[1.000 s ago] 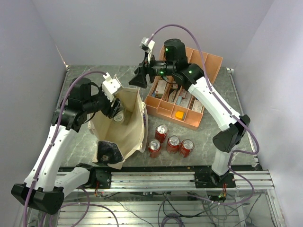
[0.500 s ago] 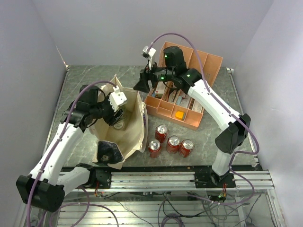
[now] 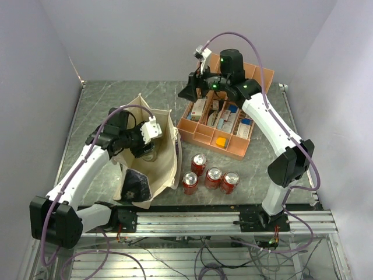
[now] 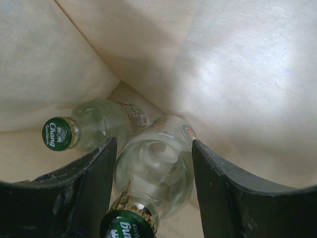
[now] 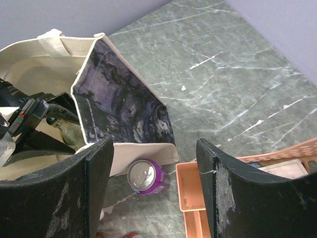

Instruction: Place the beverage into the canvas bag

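At centre left of the overhead view, my left pincer [image 4: 152, 148] is down inside the canvas bag [image 3: 166, 162], fingers closed on a clear glass bottle [image 4: 158, 166]. A second bottle [image 4: 99, 129] stands on the bag's floor beside it. Toward the upper right, my right pincer [image 5: 153, 144] hangs spread and empty above the orange organizer [image 3: 203, 137].

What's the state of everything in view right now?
Canvas bag: standing, mouth open.
Left gripper: inside the bag, shut.
Held bottle: capped, in the left gripper.
Other bottle: capped, standing on the bag floor.
Right gripper: open, empty.
Red cans: four, upright on the table.
Purple can: upright beside the bag.
Organizer: on table, partly filled.
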Available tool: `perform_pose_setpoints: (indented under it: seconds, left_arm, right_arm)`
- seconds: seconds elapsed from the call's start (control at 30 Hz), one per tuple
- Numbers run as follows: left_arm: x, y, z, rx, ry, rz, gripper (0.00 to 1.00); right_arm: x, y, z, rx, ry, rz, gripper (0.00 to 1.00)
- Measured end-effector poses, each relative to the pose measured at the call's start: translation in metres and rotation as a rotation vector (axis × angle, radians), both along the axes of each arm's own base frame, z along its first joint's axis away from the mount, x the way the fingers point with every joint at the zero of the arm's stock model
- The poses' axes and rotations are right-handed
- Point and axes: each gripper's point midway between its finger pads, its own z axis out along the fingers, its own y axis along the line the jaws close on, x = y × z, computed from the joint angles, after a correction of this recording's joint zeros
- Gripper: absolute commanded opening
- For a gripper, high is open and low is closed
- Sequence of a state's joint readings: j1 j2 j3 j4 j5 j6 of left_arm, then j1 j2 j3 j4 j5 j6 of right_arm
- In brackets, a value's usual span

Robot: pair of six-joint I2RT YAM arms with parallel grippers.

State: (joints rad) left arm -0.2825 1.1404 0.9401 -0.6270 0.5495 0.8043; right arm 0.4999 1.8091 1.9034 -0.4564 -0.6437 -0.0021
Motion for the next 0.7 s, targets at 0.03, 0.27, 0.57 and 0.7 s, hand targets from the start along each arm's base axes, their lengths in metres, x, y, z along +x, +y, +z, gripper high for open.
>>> perform_pose_setpoints:
  seconds: [0.03, 0.27, 0.57, 0.7]
  left_arm:
    - [0.001, 0.000, -0.002, 0.007, -0.002, -0.007, 0.07]
    - [0.005, 0.003, -0.020, 0.076, 0.010, -0.063, 0.07]
    - [0.001, 0.010, -0.022, 0.185, 0.059, -0.185, 0.07]
    - [-0.007, 0.014, -0.024, 0.226, 0.088, -0.243, 0.07]
  right_arm:
    - [0.003, -0.003, 0.001, 0.004, 0.000, -0.007, 0.67]
    - [0.025, -0.021, -0.003, 0.026, 0.010, -0.045, 0.67]
    - [0.040, -0.026, -0.023, 0.030, 0.060, -0.055, 0.67]
    - [0.043, -0.027, -0.028, 0.030, 0.069, -0.053, 0.67]
